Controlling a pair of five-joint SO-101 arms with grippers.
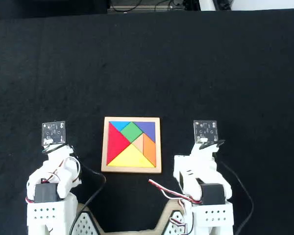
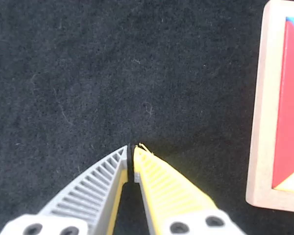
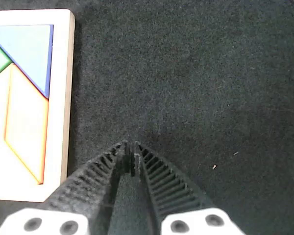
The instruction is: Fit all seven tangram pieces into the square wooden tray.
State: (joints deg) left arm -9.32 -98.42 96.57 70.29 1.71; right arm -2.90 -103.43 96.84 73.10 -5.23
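Grippers come first, being nearest me. The left gripper is closed to a point with nothing in it. The right gripper is pinched closed the same way, also empty. Each hangs over the black cloth, just beside its own side of the wooden tray and not touching it.

The tray lies flat between the two arms. I count seven pieces seated in it:
- red triangle on the left arm's side
- yellow triangle along the near edge
- small pale triangle at the middle
- orange parallelogram on the right arm's side
- green square beyond the middle
- light blue triangle along the far edge
- darker blue triangle in the far corner

I see no gaps and no piece riding up, so I judge the puzzle complete.

As for handling, I take the pieces to be thin, stiff and light, with smooth painted faces. They sit packed edge to edge below the rim, which gives closed tips no purchase. To lift one I would have to tip the tray or pry at a seam. The tray looks rigid and light too, and its raised rim is the only sensible place to grip it. I expect the cloth would keep it from sliding.

Farther out I see more of the black cloth.
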